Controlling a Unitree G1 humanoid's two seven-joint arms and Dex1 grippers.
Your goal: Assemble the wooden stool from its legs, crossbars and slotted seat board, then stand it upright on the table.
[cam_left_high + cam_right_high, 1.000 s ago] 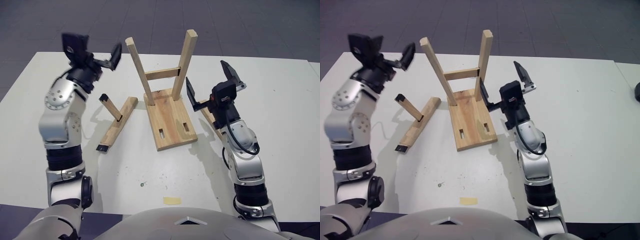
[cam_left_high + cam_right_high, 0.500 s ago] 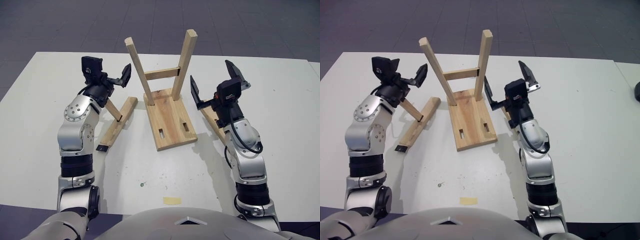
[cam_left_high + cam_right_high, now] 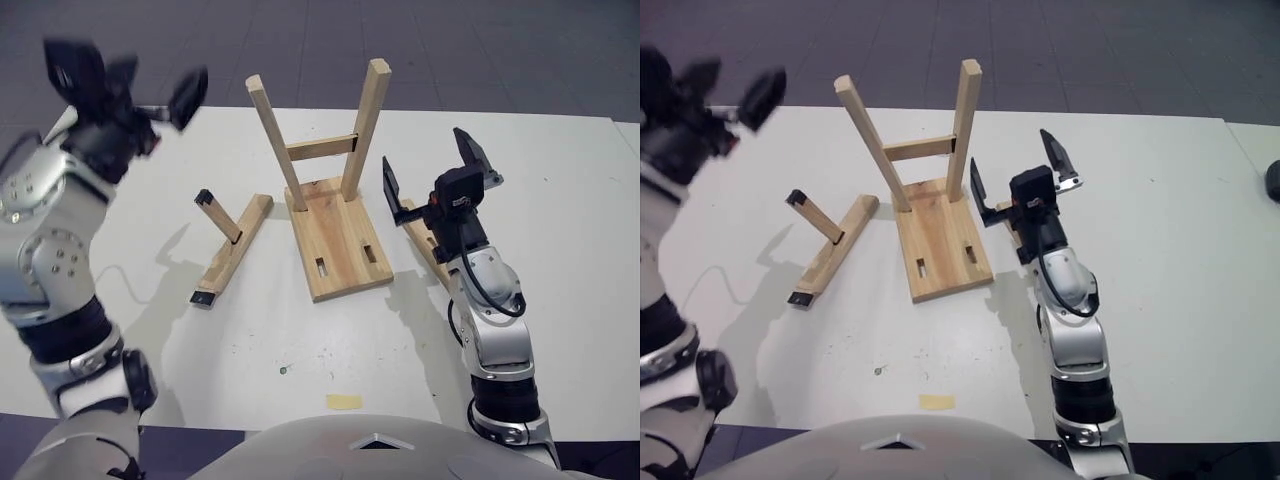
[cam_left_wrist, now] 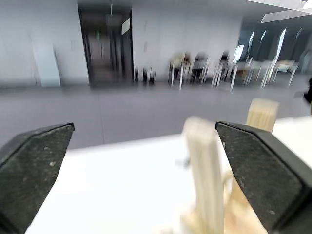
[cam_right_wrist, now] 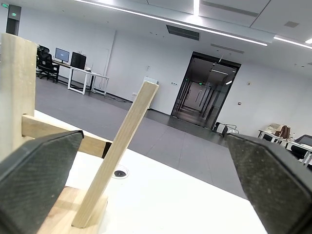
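The slotted seat board (image 3: 340,240) lies flat mid-table, with two legs (image 3: 278,140) (image 3: 366,125) standing up from its far end and a crossbar (image 3: 322,148) joining them. A second leg piece (image 3: 235,250) lies to its left with a short black-tipped stub (image 3: 218,210) sticking up. Another wooden piece (image 3: 425,245) lies right of the board, under my right arm. My left gripper (image 3: 135,85) is raised high at the far left, open and holding nothing. My right gripper (image 3: 430,172) hovers open just right of the upright legs (image 5: 122,151).
The white table (image 3: 560,260) has free room on the right and along the front. A small yellow scrap (image 3: 344,402) lies near the front edge. The board's two slots (image 3: 322,267) near its front end are unfilled.
My left arm has swung up and to the left, away from the lying leg piece, still open. The right gripper has barely shifted. The wooden parts have not moved.
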